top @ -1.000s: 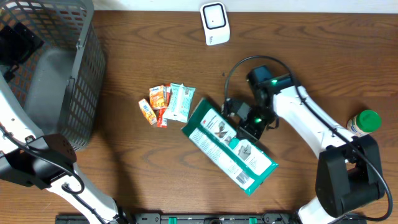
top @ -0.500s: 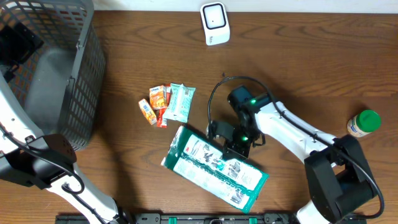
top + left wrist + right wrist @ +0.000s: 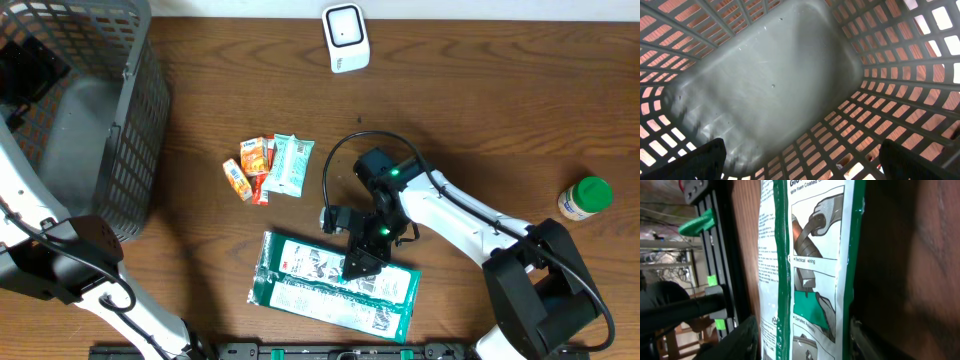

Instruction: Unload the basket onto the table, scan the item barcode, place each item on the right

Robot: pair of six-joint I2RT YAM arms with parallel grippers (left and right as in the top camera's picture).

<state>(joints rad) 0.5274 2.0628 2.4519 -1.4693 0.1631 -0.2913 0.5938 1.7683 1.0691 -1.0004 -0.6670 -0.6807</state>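
Ok: green pack (image 3: 320, 290) flat near front edge of bench (image 3: 500, 100), printed face up, well apart from scanner (image 3: 345, 38) at back edge. Right pincer (image 3: 362, 262) over pack's back edge, jaws apart, nothing visibly pinched. Left pincer (image 3: 800, 160) wide, holding nothing, parked inside basket (image 3: 130, 120) at left back corner. Likely step: regrip, carry to scanner. Pinch a short edge, not the printed panel. Lift clear of bench. Keep film taut for a flat barcode. Face code side to scanner window. Barcode spot unreadable from these views, so check before lifting.
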